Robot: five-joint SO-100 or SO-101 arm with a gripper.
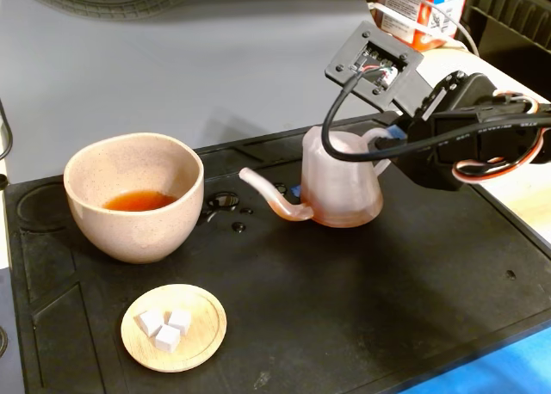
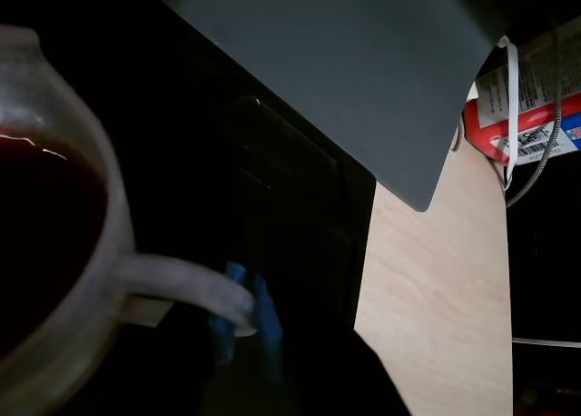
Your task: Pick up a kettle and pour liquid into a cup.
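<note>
Kettle [image 1: 340,183]: upright on black mat [image 1: 387,308], spout toward cup [image 1: 136,196]. My gripper [image 1: 389,144]: blue fingertips [image 2: 238,275] closed on its loop handle [image 2: 186,287]. Liquid [image 1: 139,201]: shallow pool in cup, left in fixed view. Wooden dish [image 1: 174,327]: white cubes [image 1: 165,324], front.

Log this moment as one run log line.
gripper: closed on kettle handle | kettle: upright on mat | cup: some liquid | phase: unclear
</note>
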